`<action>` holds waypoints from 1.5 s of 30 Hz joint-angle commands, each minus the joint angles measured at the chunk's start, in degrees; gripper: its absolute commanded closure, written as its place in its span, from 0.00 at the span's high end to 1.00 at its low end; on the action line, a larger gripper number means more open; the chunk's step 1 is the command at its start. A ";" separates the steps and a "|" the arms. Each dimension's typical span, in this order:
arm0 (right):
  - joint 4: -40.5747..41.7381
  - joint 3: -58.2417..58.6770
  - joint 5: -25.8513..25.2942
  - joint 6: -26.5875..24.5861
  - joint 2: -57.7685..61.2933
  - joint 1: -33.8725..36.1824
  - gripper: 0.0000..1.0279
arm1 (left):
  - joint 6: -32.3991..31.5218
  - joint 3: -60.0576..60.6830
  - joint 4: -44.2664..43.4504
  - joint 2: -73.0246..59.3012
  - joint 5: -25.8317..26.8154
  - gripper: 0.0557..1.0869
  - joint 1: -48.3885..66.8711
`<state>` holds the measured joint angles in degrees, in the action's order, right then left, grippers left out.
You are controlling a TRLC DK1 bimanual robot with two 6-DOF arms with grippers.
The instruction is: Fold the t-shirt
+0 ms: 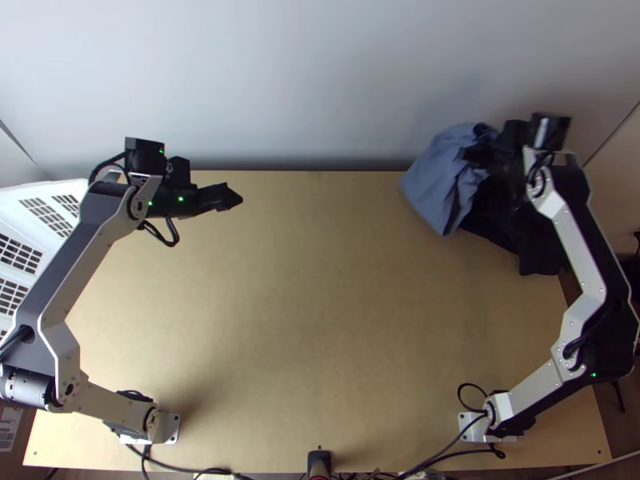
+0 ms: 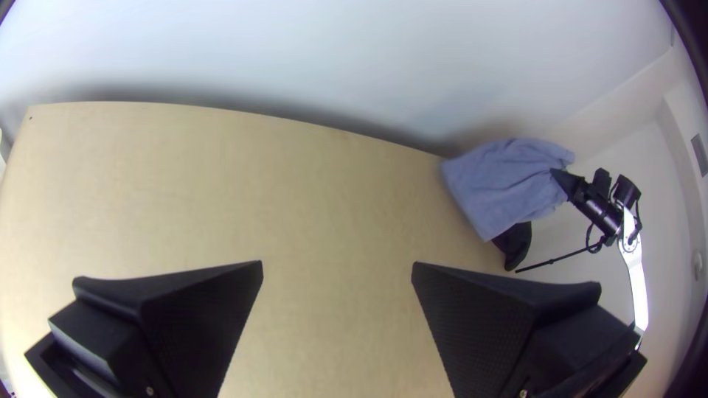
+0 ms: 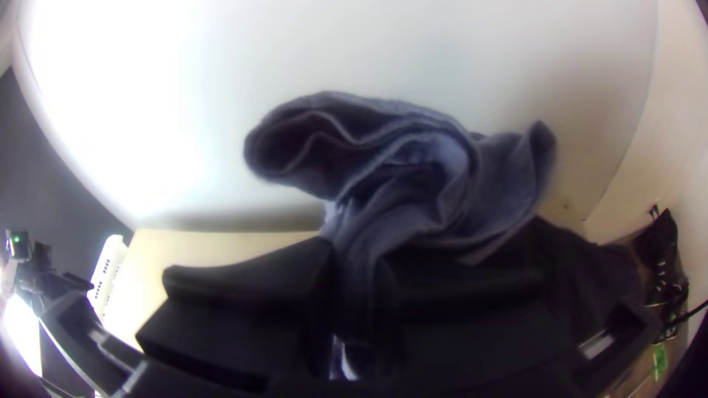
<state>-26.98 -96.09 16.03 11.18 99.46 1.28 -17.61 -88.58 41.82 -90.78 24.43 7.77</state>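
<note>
A blue-grey t-shirt (image 1: 436, 180) hangs bunched at the table's back right, pinched by my right gripper (image 1: 474, 156). In the left wrist view the t-shirt (image 2: 505, 184) drapes down over the table's edge area. The right wrist view shows my right gripper (image 3: 355, 258) shut on a gathered part, with loose folds of the t-shirt (image 3: 413, 169) flopping beyond the fingers. Over the table's back left is my left gripper (image 1: 230, 198), well away from the cloth. In its own wrist view the left gripper (image 2: 338, 267) is open, fingers wide apart over bare wood.
Black cloth (image 1: 528, 240) lies heaped at the table's back right corner, below the right gripper. A pale wall rises behind the table (image 1: 320, 320). Bare wood stretches across the middle and front. A white slatted object (image 1: 16, 248) stands at the left side.
</note>
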 commanded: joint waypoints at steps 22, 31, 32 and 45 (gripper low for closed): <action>-2.29 -3.84 2.42 -8.54 15.24 29.48 0.03 | -1.55 2.35 -4.91 1.13 0.01 0.95 2.16; 3.69 11.98 2.78 -15.57 13.74 33.88 0.03 | -3.40 1.48 -5.26 0.87 0.01 0.95 4.36; 3.87 13.65 2.86 -16.19 13.04 33.79 0.03 | -3.49 1.48 -5.26 0.96 -0.08 0.95 4.36; 9.84 20.60 2.78 -17.16 4.16 29.66 0.03 | -4.45 3.23 -4.73 3.60 -0.17 0.95 3.74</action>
<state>-18.46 -77.45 18.68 -5.91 108.53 32.97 -21.89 -86.35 36.91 -88.49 24.38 11.79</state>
